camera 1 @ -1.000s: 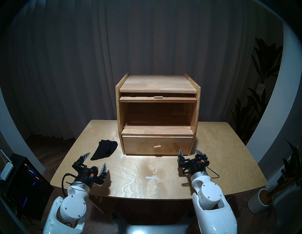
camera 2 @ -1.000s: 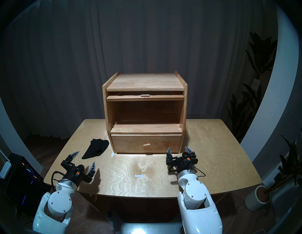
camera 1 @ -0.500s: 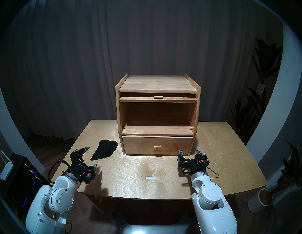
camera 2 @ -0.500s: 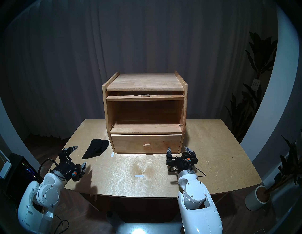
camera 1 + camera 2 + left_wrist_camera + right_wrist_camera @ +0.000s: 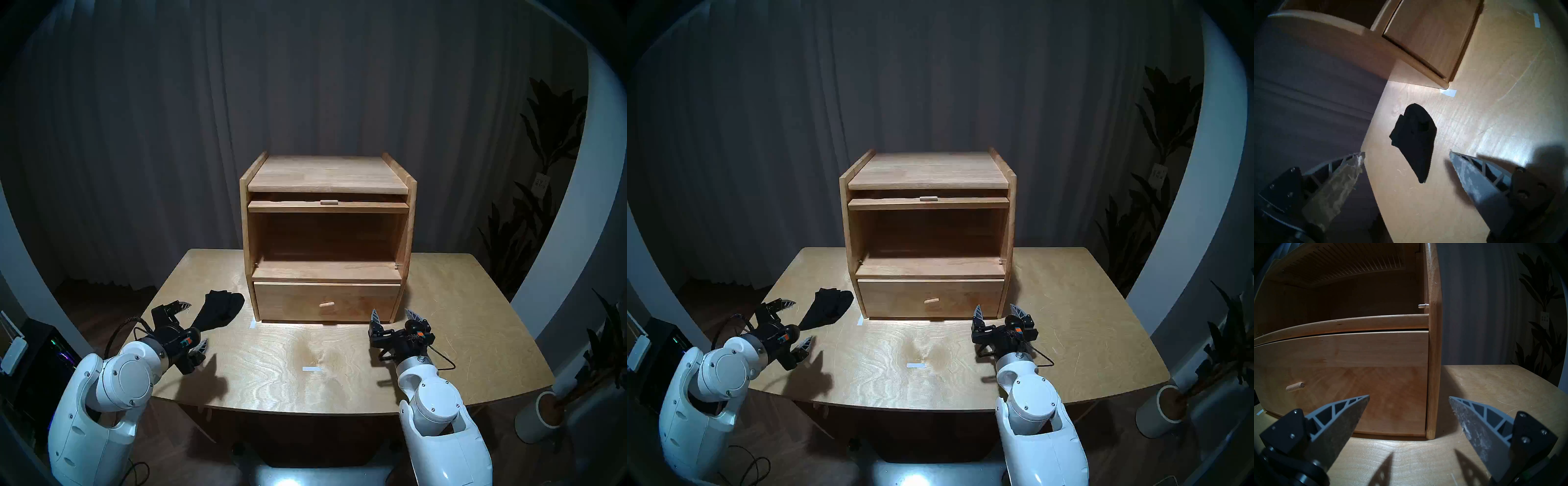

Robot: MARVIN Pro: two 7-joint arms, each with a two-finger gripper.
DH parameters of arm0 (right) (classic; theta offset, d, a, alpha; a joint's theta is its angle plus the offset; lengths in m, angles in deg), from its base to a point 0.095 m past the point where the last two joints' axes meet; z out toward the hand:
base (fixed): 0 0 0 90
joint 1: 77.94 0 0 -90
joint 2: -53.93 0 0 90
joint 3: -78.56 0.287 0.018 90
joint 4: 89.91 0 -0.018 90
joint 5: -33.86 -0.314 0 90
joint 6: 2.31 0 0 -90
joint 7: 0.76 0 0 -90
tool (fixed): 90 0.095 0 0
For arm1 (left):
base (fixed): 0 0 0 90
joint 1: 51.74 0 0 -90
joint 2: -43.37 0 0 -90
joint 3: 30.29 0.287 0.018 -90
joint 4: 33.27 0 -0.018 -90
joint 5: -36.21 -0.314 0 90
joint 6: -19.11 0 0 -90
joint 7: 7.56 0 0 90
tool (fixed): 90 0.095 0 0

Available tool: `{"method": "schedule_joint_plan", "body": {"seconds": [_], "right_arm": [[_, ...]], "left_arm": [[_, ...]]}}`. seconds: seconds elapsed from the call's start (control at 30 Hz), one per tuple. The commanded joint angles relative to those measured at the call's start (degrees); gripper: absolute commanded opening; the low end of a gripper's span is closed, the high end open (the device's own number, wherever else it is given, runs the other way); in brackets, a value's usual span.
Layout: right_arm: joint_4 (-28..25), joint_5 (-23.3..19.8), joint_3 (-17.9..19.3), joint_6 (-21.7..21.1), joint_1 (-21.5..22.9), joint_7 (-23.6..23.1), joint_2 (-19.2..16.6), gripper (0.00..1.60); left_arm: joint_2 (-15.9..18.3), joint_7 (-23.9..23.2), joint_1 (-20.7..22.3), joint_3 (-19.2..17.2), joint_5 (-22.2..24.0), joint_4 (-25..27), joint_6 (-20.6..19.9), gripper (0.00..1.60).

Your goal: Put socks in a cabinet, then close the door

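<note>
Pale plywood table (image 5: 339,373) holds limp black fabric socks (image 5: 222,310) near its left edge, where the wide-open, empty left gripper (image 5: 193,327) could nudge them off; right gripper (image 5: 395,315) also gapes empty.

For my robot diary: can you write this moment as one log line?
left gripper: open, near black socks | socks: on table | right gripper: open, empty | cabinet door: open

socks (image 5: 222,310): near tip hidden behind the left end effector (image 5: 196,326) in the head views
door (image 5: 328,206): only its front edge and knob show; window face unseen there
cabinet (image 5: 1425,39): cut off by the left wrist view's top edge
drawer (image 5: 1349,378): left part cut off in the right wrist view
</note>
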Motion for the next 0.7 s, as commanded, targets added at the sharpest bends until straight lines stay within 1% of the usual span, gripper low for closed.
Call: {"method": "schedule_joint_plan", "body": {"seconds": [0.0, 0.07, 0.1, 0.13, 0.17, 0.2, 0.27, 0.3, 0.33, 0.37, 0.4, 0.6, 0.63, 0.67], "right_arm": [[-1.52, -0.02, 0.07, 0.37, 0.21, 0.06, 0.03, 1.6], [-1.55, -0.02, 0.07, 0.37, 0.2, 0.06, 0.03, 1.6], [-1.56, -0.02, 0.07, 0.37, 0.19, 0.06, 0.03, 1.6], [-1.57, -0.02, 0.07, 0.36, 0.18, 0.06, 0.03, 1.6], [-1.59, -0.02, 0.08, 0.36, 0.17, 0.06, 0.03, 1.6], [-1.61, -0.02, 0.08, 0.35, 0.16, 0.06, 0.03, 1.6], [-1.62, -0.02, 0.08, 0.35, 0.15, 0.06, 0.03, 1.6], [-1.63, -0.02, 0.08, 0.35, 0.15, 0.06, 0.03, 1.6], [-1.63, -0.02, 0.08, 0.35, 0.15, 0.06, 0.03, 1.6], [-1.64, -0.02, 0.08, 0.35, 0.14, 0.06, 0.03, 1.6], [-1.65, -0.02, 0.08, 0.34, 0.14, 0.06, 0.03, 1.6], [-1.71, -0.02, 0.08, 0.32, 0.09, 0.07, 0.04, 1.6], [-1.71, -0.02, 0.08, 0.32, 0.1, 0.07, 0.04, 1.6], [-1.71, -0.02, 0.08, 0.32, 0.1, 0.07, 0.04, 1.6]], "left_arm": [[3.75, 1.25, 6.33, 5.23, -3.46, -3.66, -3.74, 1.6], [3.62, 1.36, 7.63, 6.77, -4.03, -5.49, -4.42, 1.6], [4.15, 1.77, 8.51, 8.02, -5.67, -6.52, -4.5, 1.6], [4.29, 2.36, 8.84, 8.79, -6.62, -7.24, -4.59, 1.6], [3.89, 2.07, 10.33, 9.62, -6.92, -8.38, -5.13, 1.6], [3.71, 2.74, 9.54, 9.44, -6.63, -8.08, -5.17, 1.6], [3.79, 2.97, 11.38, 10.82, -8.43, -9.35, -5.5, 1.6], [3.55, 1.97, 15.0, 12.5, -9.43, -11.73, -6.11, 1.6], [3.55, 1.97, 15.0, 12.5, -9.43, -11.73, -6.11, 1.6], [3.7, 3.25, 12.77, 11.76, -9.44, -10.7, -5.65, 1.6], [3.58, 3.31, 12.98, 11.91, -9.64, -10.99, -5.7, 1.6], [2.76, 3.06, 17.02, 13.91, -10.95, -14.92, -5.94, 1.6], [2.96, 3.46, 16.97, 13.84, -11.38, -15.15, -5.72, 1.6], [2.99, 3.42, 17.96, 14.22, -11.66, -16.03, -5.76, 1.6]]}}
